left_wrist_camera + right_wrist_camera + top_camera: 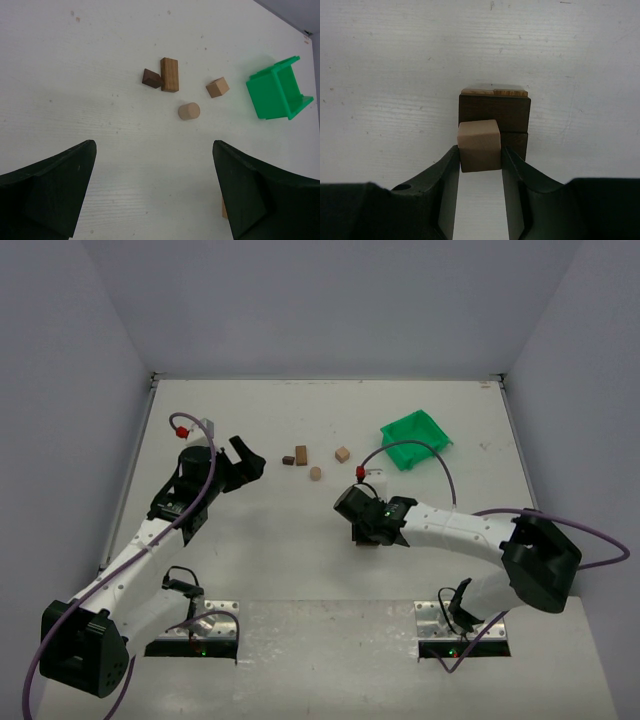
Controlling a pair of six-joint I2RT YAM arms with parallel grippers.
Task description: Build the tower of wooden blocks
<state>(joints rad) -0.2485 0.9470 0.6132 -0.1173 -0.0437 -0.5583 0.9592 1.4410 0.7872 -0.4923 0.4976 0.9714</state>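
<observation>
Wood block tower [494,114] stands on the counter [395,75] beneath the right arm, near mid-counter: dark brown blocks stacked, with a strip of light wood showing at the far edge. Light tan cube [479,145] is at the tower's near top, between the fingers of the right gripper [480,148]. Jaws are narrowly parted and close against the cube's sides; cannot tell whether they clamp it. Left gripper [152,147] is spread fully wide, empty, hovering over bare counter. Loose pieces ahead of it: dark brown piece [151,78] just beside a brown rectangular block [169,74], second tan cube [217,87], short cylinder [189,111]. Green bin [277,90] lies further right.
</observation>
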